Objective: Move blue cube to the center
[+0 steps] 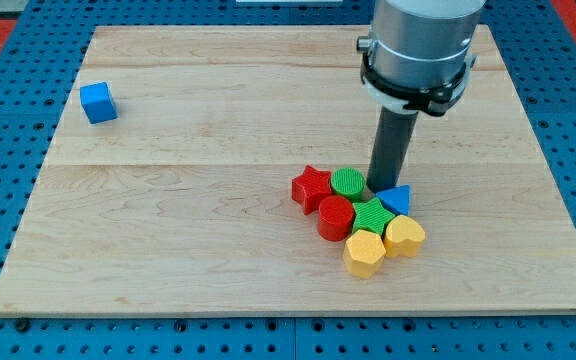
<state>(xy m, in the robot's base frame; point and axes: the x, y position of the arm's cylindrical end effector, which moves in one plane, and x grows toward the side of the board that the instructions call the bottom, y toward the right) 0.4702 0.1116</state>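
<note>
The blue cube sits alone at the far left of the wooden worktop, close to the left edge and well apart from everything else. It rests flat, tilted a little to the board's lines.

The other blocks are bunched together right of the middle, toward the near side. A red star marks the left end of the bunch, with a green cylinder just beside it on the right. Nearer than those lie a red cylinder and a green star. A blue triangular block sits at the right of the bunch. Nearest of all are two yellow blocks: a yellow hexagon-like block and a yellow heart, touching one another.

My tip stands down on the worktop at the far side of this bunch — between the green cylinder and the blue triangular block, just beside both, and well apart from the blue cube. There are no fingers on this rod, so nothing is held.
</note>
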